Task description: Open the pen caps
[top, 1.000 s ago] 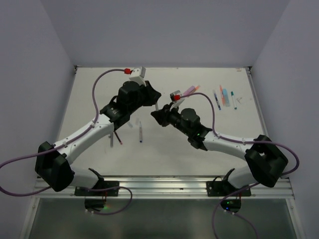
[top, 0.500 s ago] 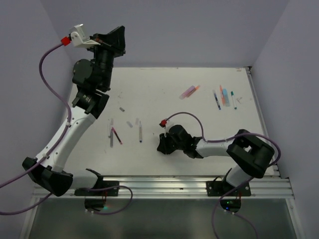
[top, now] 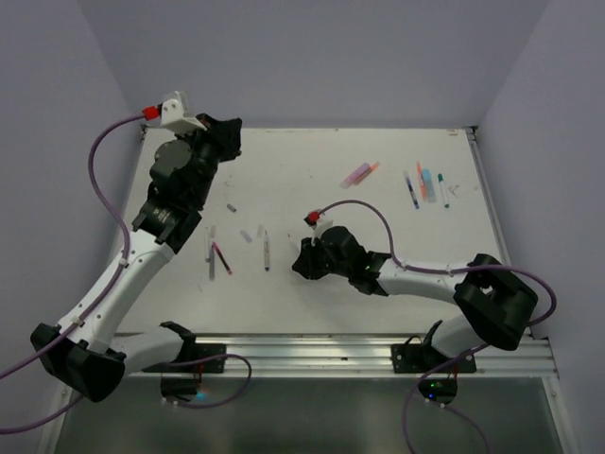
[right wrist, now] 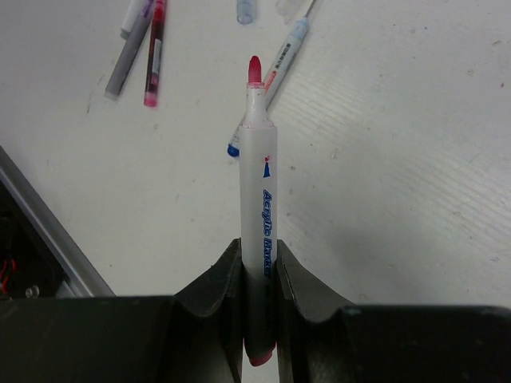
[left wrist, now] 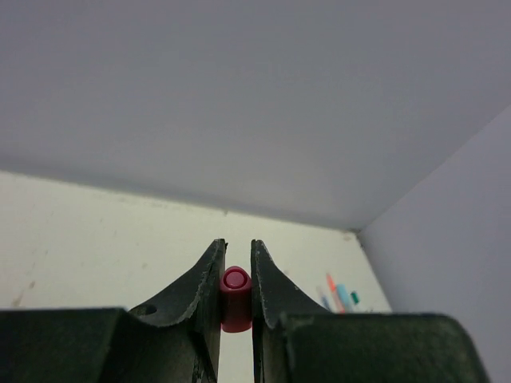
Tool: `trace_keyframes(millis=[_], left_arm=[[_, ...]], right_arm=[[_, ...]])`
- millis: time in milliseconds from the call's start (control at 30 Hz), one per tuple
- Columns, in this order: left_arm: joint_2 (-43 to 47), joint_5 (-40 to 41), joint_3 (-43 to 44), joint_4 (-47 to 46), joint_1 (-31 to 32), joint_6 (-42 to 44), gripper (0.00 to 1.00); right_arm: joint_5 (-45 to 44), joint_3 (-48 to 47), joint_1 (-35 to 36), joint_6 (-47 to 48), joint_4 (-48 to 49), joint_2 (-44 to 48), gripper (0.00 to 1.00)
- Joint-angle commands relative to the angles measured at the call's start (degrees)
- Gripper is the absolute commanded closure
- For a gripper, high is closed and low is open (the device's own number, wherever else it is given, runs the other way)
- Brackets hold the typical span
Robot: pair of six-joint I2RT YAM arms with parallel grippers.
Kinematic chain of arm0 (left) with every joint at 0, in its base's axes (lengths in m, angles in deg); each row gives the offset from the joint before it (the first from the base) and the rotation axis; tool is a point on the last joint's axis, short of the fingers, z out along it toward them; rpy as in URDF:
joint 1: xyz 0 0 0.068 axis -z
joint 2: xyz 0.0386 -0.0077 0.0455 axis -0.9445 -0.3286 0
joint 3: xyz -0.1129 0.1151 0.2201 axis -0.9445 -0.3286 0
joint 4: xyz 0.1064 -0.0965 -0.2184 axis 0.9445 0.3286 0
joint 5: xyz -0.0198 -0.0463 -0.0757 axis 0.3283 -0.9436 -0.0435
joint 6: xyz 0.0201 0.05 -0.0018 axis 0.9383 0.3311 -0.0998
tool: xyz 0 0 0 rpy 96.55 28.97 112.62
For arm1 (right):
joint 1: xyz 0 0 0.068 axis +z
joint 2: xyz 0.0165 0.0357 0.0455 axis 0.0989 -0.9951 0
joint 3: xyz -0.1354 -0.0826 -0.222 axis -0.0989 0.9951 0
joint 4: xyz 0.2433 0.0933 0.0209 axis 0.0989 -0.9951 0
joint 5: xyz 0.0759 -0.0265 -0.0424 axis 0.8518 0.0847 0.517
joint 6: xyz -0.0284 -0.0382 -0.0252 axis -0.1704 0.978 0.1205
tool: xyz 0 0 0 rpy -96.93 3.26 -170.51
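In the left wrist view, my left gripper point(left wrist: 236, 267) is shut on a stubby red pen cap point(left wrist: 235, 297), its open end facing out. From above, that gripper point(top: 227, 140) is raised over the table's far left corner. My right gripper point(right wrist: 259, 267) is shut on a white-bodied marker point(right wrist: 259, 187) whose red tip is bare and points away over the table. In the top view, the right gripper point(top: 301, 262) sits low near the table's middle. A blue pen point(top: 267, 250) lies just to its left.
A grey pen point(top: 210, 253) and a dark red pen point(top: 221, 258) lie side by side at the left, with small loose caps point(top: 247, 235) near them. Pink and orange markers point(top: 359, 173) lie at the back. Several more pens point(top: 425, 186) lie at the back right.
The two grippers were together over the table's middle. My left arm swung up and back left with the cap, then sank a little. My right gripper drew back low with the marker.
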Motion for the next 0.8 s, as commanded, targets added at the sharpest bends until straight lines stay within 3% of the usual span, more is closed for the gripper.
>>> trace_keyframes(millis=[0,167,300,767], left_arm=[[2.33,-2.23,-6.67,11.54,-0.33,-0.24,1.0],[3.48,-2.4,-18.79,14.17,-0.42,-1.03,1.0],[2.0,-2.67,-23.11,16.46,-0.42,-1.38,1.0],[-10.3,-1.7,-27.52,19.37,-4.37,-2.96,0.91]], right_arm=[[-5.39,-3.11,-0.1,-3.92,-1.76,0.51,1.0],[-7.87,-6.19,-0.1,-6.82,-3.69,-3.17,1.0],[-7.6,-10.05,0.16,-10.07,-3.87,-8.88,1.0],[-8.57,-15.07,1.65,-12.27,-5.1,-16.8,1.0]])
